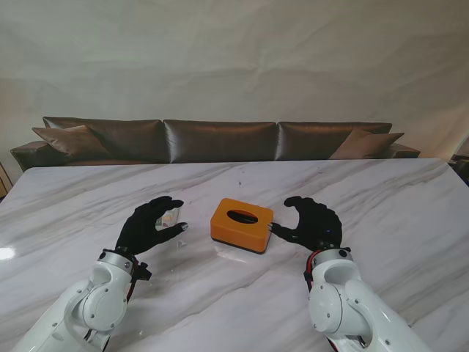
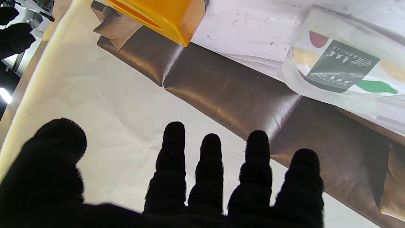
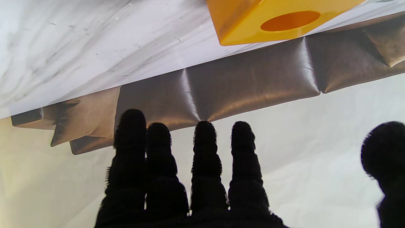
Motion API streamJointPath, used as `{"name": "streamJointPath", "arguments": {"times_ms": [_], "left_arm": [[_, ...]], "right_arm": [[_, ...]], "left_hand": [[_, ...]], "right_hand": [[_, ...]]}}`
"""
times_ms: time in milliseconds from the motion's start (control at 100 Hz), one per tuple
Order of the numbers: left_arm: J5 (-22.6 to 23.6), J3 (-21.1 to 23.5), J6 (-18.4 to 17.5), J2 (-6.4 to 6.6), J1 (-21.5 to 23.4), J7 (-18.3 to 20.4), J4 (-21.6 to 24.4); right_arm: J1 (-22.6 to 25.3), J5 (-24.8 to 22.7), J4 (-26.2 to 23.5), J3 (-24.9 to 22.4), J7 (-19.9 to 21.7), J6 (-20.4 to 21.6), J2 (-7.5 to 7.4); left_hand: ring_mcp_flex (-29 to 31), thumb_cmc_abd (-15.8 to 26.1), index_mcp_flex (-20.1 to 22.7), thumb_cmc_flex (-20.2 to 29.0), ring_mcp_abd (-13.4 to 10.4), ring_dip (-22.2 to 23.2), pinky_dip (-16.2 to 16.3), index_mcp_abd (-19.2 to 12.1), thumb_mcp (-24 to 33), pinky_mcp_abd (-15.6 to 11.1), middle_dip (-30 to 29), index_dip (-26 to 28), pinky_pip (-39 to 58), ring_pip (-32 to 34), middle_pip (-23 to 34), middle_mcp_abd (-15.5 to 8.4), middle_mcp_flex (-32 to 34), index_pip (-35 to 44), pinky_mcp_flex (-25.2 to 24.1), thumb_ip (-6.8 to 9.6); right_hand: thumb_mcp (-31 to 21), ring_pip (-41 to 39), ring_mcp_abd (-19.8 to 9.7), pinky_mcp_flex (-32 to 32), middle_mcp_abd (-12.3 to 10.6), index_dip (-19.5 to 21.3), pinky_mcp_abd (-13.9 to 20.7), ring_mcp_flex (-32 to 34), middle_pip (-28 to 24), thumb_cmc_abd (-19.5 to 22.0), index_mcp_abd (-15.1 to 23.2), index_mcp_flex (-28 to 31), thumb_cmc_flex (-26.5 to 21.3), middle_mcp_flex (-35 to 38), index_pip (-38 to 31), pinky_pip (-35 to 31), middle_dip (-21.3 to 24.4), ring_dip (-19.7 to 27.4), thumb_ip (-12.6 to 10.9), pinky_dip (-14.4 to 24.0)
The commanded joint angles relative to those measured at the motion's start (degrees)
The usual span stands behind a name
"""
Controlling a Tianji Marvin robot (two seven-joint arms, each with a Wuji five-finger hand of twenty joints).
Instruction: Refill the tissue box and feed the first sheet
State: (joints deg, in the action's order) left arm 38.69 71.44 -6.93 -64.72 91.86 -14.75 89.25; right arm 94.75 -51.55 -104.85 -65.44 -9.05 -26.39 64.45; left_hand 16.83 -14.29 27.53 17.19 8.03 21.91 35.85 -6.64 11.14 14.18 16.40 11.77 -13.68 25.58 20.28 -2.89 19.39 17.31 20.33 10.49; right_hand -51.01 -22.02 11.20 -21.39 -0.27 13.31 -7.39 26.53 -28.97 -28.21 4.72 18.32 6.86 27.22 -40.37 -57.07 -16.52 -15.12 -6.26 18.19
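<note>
The orange tissue box (image 1: 242, 224) sits flat on the white marble desk (image 1: 396, 205), near its middle, with the dark oval slot (image 1: 242, 216) in its top facing up and nothing showing through it. In the right wrist view the same box (image 3: 269, 22) shows that oval opening plainly. At the box's nine o'clock, near it, lies a clear-wrapped tissue pack (image 1: 172, 216), seen in the left wrist view as a white packet (image 2: 341, 66) with a green label. The left hand (image 1: 150, 227) hovers at that pack, fingers spread wide and holding nothing. At the box's three o'clock the right hand (image 1: 311, 222) is likewise spread and empty, its fingertips (image 1: 275, 229) just beside the box's side; contact cannot be told. At twelve o'clock, beyond the desk, stands a brown leather sofa (image 1: 220, 139).
</note>
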Motion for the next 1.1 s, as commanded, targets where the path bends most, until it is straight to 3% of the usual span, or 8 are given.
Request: {"name": "streamJointPath", "arguments": {"times_ms": [0, 200, 500, 1090], "left_arm": [[-0.1, -0.1, 0.2, -0.39, -0.3, 0.8, 0.2], [-1.0, -0.2, 0.7, -0.55, -0.4, 0.9, 0.4], [-0.8, 0.9, 1.8, -0.44, 1.0, 1.4, 1.2], [-0.9, 1.9, 2.2, -0.45, 2.1, 1.2, 0.9]], "right_arm": [[-1.5, 0.9, 0.8, -0.6, 1.4, -0.5, -0.01], [-5.8, 5.2, 4.9, -0.2, 3.4, -1.0, 0.16], [-14.2, 12.7, 15.0, 3.6, 3.7, -1.6, 1.19], [-28.7, 24.1, 35.9, 15.0, -0.6, 3.6, 5.33]], "left_hand": [[2.0, -1.1, 1.1, 1.4, 0.8, 0.3, 1.2, 1.1, 0.7, -1.2, 0.8, 1.3, 89.4, 1.1, 1.5, 0.8, -0.3, 0.7, 3.3, 2.42], [4.7, -1.3, 1.7, 1.7, 1.3, 0.4, 0.9, 1.5, 0.8, -3.5, 1.2, 1.8, 93.6, 2.6, 2.0, 1.3, 0.3, 1.5, 10.9, 2.72], [5.3, -0.7, 1.8, 1.7, 0.8, 0.2, 0.0, 1.6, 0.7, -5.3, 1.2, 2.0, 95.8, 3.0, 2.0, 1.1, 0.6, 2.0, 11.7, 2.76], [5.1, -0.2, 1.8, 1.7, 0.1, 0.3, -1.0, 1.5, 0.5, -5.5, 1.1, 2.3, 95.3, 2.6, 1.7, 0.8, 0.7, 2.4, 9.3, 2.8]], "right_hand": [[-0.6, -1.1, 2.4, -2.1, 0.8, 0.2, -0.6, 1.3, -1.0, -1.0, -1.2, -2.4, 0.2, -1.2, -0.6, -2.7, -0.4, -1.0, -0.3, 1.6], [-0.7, -3.0, 5.6, -7.2, 1.7, 0.4, -2.1, 5.1, -1.5, -0.3, -1.1, -0.9, 1.1, -0.3, -1.2, -6.6, -0.5, -1.7, -0.5, 3.0], [-1.0, -6.4, 8.3, -14.0, 3.3, 0.6, -3.4, 12.1, -2.0, 0.2, -1.4, 1.3, 2.0, 1.1, -1.4, -11.2, -0.7, -2.9, -1.1, 3.8], [-1.0, -10.4, 5.5, -22.4, 4.4, 1.6, -1.1, 23.7, -3.7, 0.0, -4.2, 1.2, 1.3, 4.0, -2.6, -18.2, -1.5, -3.7, -1.7, 3.3]]}}
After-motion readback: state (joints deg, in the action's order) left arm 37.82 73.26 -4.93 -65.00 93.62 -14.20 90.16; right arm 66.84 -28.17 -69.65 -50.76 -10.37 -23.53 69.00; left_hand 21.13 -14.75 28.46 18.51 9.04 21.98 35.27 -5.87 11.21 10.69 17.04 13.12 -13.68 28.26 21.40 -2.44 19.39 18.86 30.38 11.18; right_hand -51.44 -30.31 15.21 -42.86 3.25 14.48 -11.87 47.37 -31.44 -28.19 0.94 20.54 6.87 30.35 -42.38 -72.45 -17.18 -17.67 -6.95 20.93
